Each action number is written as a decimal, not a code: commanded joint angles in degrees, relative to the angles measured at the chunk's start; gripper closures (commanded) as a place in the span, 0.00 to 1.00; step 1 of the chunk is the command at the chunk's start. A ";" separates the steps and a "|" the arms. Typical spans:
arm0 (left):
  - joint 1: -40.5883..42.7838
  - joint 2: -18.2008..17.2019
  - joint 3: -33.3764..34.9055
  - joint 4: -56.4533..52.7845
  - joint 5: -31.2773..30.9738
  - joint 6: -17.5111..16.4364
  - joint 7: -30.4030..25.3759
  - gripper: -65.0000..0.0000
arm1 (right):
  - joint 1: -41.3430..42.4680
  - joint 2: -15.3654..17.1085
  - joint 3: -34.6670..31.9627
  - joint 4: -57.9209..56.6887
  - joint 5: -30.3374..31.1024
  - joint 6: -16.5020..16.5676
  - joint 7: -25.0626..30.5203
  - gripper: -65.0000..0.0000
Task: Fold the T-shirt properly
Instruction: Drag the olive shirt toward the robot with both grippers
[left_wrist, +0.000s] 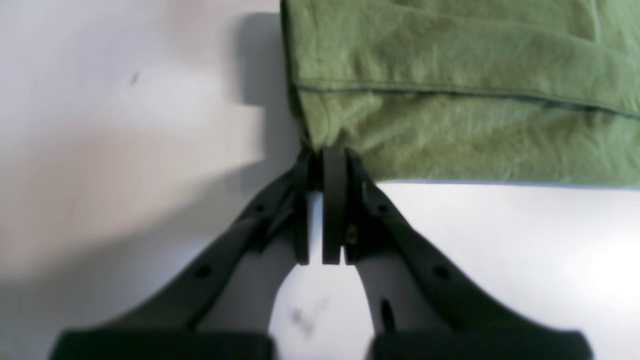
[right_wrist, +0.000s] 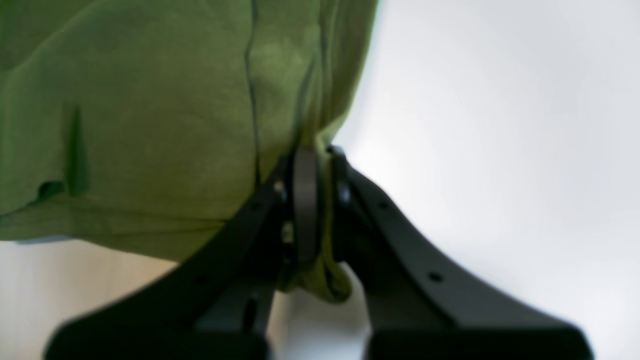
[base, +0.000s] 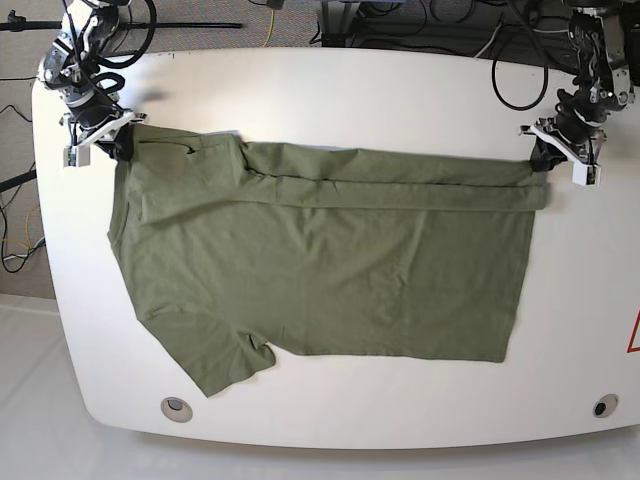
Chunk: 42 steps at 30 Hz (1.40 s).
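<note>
The olive-green T-shirt (base: 330, 270) lies spread across the white table (base: 330, 90), its far long edge folded over toward the middle as a narrow band (base: 400, 185). My left gripper (left_wrist: 327, 155) is shut on the hem corner (left_wrist: 320, 125) at the base view's right (base: 545, 155). My right gripper (right_wrist: 317, 155) is shut on bunched fabric (right_wrist: 325, 280) near the shoulder, at the base view's left (base: 118, 145). One sleeve (base: 215, 360) lies flat at the near left.
Cables (base: 510, 70) hang over the table's far edge behind both arms. Two round grommet holes (base: 177, 407) (base: 604, 406) sit near the front edge. White table surface shows around the shirt on all sides.
</note>
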 joint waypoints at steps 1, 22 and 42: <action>3.72 -1.15 -1.43 2.38 2.28 0.52 4.14 1.00 | -2.72 0.94 0.31 2.16 -1.09 -0.12 -2.49 1.00; 16.14 -2.03 -5.87 8.76 1.49 -0.89 3.99 1.00 | -11.50 0.61 0.01 5.05 -0.58 0.15 -2.77 1.00; 19.44 -1.83 -8.03 9.44 1.09 -0.92 4.22 1.00 | -13.14 0.69 -0.16 6.30 -0.91 -0.25 -1.78 1.00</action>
